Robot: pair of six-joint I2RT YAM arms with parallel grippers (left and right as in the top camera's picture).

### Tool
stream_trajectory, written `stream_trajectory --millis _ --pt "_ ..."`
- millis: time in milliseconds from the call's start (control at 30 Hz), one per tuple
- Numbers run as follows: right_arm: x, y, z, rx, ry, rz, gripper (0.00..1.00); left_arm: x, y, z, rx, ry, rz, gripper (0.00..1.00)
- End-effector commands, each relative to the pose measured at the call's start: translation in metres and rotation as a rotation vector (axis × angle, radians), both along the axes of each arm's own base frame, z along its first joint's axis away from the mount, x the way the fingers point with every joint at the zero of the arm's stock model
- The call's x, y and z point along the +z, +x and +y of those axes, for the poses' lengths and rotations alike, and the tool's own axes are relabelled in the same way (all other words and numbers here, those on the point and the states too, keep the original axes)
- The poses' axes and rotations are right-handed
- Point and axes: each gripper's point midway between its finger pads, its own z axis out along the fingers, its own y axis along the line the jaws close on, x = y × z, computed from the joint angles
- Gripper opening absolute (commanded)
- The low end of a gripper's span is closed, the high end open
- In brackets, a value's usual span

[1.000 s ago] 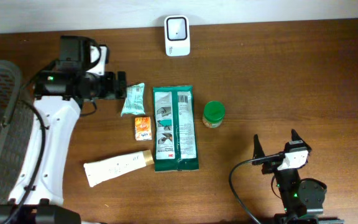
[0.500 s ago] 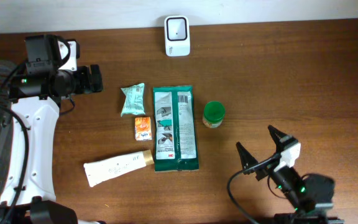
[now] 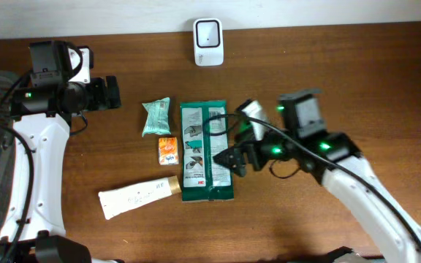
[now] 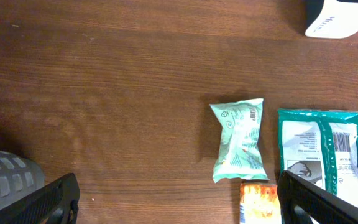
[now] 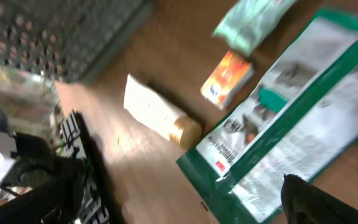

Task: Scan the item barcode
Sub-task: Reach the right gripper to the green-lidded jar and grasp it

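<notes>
Overhead, the table lies bare to the upper right of the green packet, with a gap between its top edge and the scanner. The right gripper hangs over the packet's right edge, jaws spread and empty, arm reaching in from the right. The left gripper, also spread and empty, hovers well left, beyond the pouch.

Overhead looked straight down on the whole table. Left wrist faced down from high near 10 o'clock. Right wrist, closer, tilted and blurred, hung mid-table. All three shared the green pack and orange box.
</notes>
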Motion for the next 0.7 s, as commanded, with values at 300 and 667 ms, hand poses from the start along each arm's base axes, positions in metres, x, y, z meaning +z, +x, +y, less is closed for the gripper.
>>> stream_trajectory --millis 300,667 --pt "-0.024 0.095 -0.086 -0.672 -0.558 -0.014 0.97 0.004 0.0 0.001 -0.014 0.009 -0.012 0.99" --pt "-0.113 0.121 -0.076 -0.722 -0.638 0.155 0.9 0.004 0.0 0.001 -0.014 0.009 -0.012 0.99"
